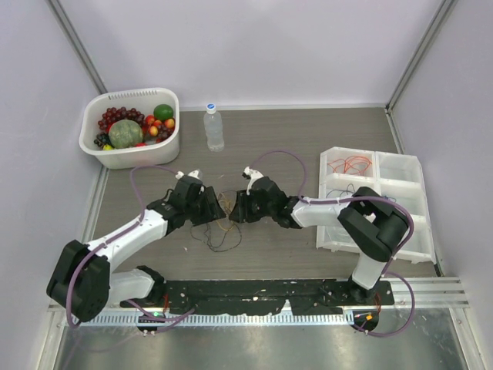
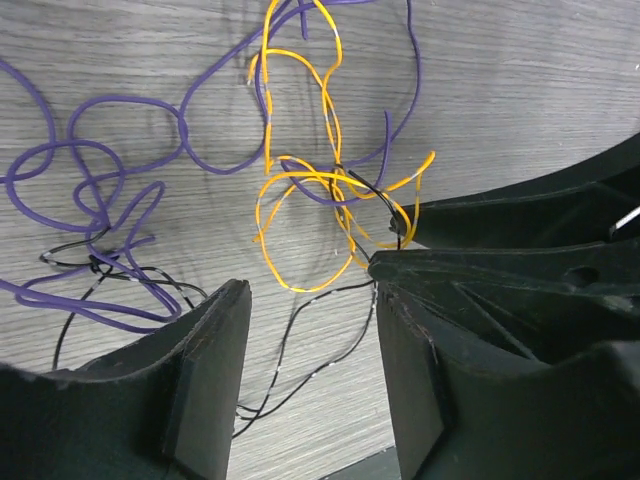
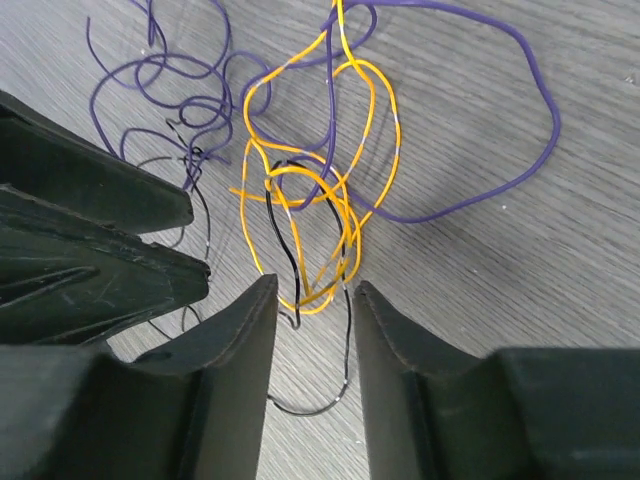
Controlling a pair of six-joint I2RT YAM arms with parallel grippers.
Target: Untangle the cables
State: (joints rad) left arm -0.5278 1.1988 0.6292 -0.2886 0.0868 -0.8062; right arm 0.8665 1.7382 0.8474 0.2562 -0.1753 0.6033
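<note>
Left gripper [image 2: 310,295] stands released, jaws wide, with only a slack run of black cable [image 3: 349,340] under the gap. The right gripper [image 3: 312,290] is also unclenched, though narrower. That same black strand runs up between its jaws, roughly along its line of reach.

Just ahead of the right fingertips lies the orange cable [image 3: 345,235], coiled in several overlapping loops with black and purple threaded through. Its long loops stretch away from the right gripper. The right gripper is the nearer of the two to this knot. From the left wrist its tips seem to touch the orange-black crossing, while the left's stop short of it.

Purple cable [image 2: 130,98] spreads farther out. One bunch of small loops sits ahead and to the left of the left gripper, and one big loop swings ahead and to the right of the right gripper.

Both grippers meet almost tip to tip, so room between them is tight. I judge that pulling apart sideways suits best, since bare table [image 1: 308,139] lies beyond the tangle. A tray [image 1: 320,202] sits well behind the right gripper.
</note>
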